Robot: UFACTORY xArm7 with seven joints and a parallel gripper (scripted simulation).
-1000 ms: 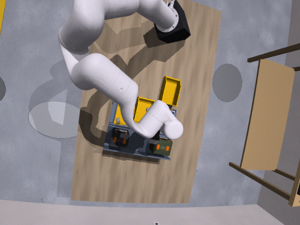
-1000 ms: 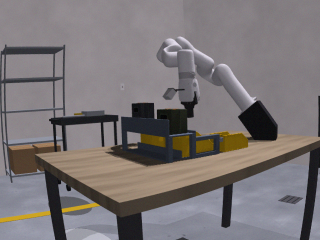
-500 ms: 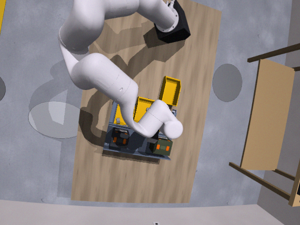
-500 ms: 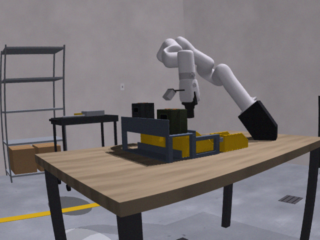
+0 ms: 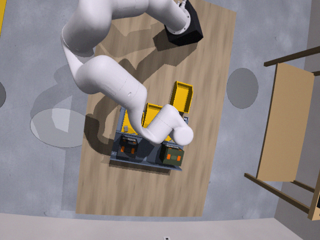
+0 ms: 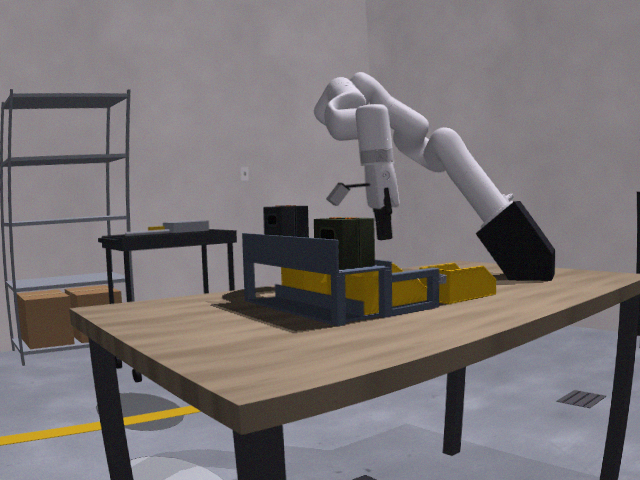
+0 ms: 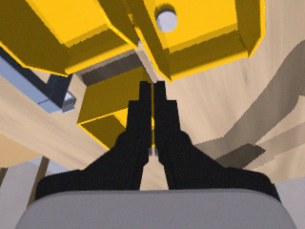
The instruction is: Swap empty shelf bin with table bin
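Observation:
My gripper [image 6: 383, 235] [image 7: 152, 97] is shut on nothing and hangs a little above the front right part of the blue-grey shelf [image 5: 147, 156] [image 6: 289, 253] [image 7: 52, 93]. The arm hides it in the overhead view. Yellow bins [image 5: 152, 113] [image 6: 361, 289] sit in the shelf. The left one [image 5: 126, 121] holds a grey part [image 5: 125, 128]. Another yellow bin [image 5: 181, 96] [image 6: 465, 284] stands on the table [image 5: 144, 191] [image 6: 310, 351] just off the shelf's front right. In the wrist view a bin [image 7: 205, 33] with a round grey part [image 7: 167, 20] lies beyond the fingertips, and another bin [image 7: 110, 102] lies below them.
A dark box [image 5: 127, 148] [image 6: 285, 221] and a green box [image 5: 172, 156] [image 6: 346, 242] stand on the shelf's top board. The robot's black base [image 5: 184, 31] [image 6: 516, 242] sits at the table's far end. A metal rack [image 6: 62, 206] and a black side table [image 6: 165, 238] stand off the table.

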